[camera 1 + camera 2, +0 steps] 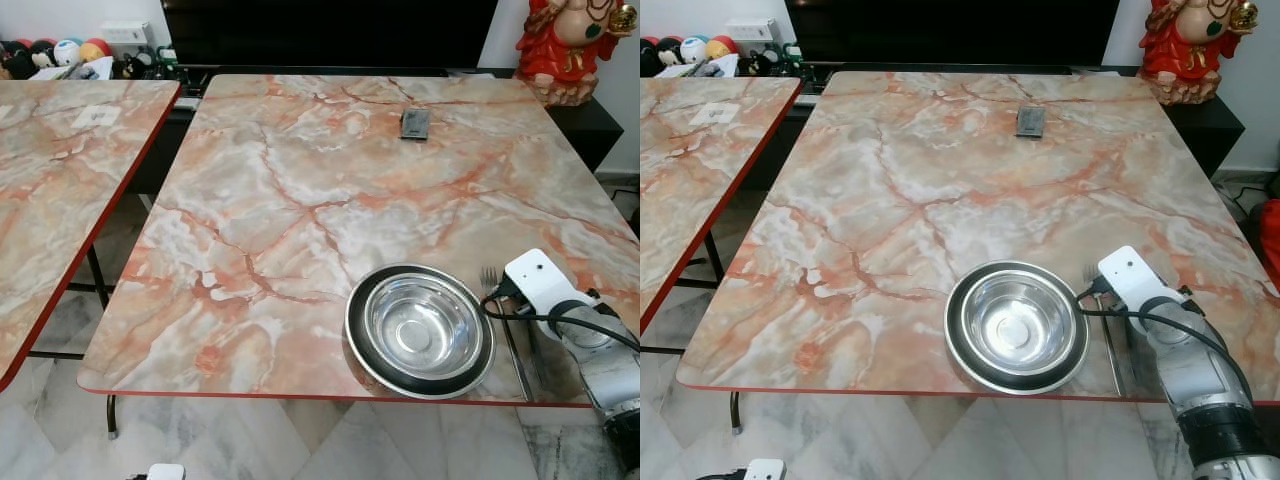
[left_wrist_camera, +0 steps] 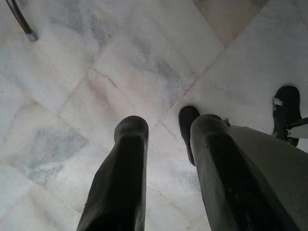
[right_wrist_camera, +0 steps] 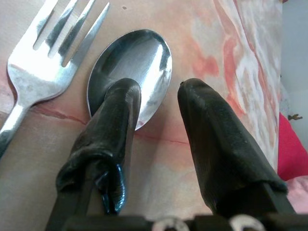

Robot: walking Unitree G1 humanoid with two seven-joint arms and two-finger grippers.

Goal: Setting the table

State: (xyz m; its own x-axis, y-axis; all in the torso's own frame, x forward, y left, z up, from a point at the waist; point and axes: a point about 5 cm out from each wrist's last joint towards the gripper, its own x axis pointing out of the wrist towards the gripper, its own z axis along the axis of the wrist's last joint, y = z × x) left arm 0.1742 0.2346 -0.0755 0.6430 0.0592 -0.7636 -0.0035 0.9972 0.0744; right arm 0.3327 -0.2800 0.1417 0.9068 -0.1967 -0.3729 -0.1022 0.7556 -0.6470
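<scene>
Left gripper [image 2: 161, 159] hanging down by the marble floor [image 2: 96, 86], fingers apart, nothing in them.

Up on the marble-pattern table [image 1: 300, 200], right at the near edge: steel bowl [image 1: 420, 330] sitting upright, empty. Just to its right, a fork [image 1: 492, 285] lying flat with tines pointing away from the robot. Next to that a spoon [image 3: 132, 72], bowl side up, lying just beside the fork's tines.

Right gripper [image 3: 154, 110] parked low over the spoon at the table's near right corner, fingers spread and not clamped on anything. One black finger [image 3: 113, 130] overlapping the spoon's bowl, the other over bare tabletop beside it. Hard to say whether that finger is actually touching the spoon.

Further back, a small dark flat thing [image 1: 415, 123] lying near the far edge. Second matching table [image 1: 60, 180] off to the left. Beyond everything, a red figurine [image 1: 565, 45] at the far right on a black unit, and some toy balls [image 1: 70, 50] at the far left.
</scene>
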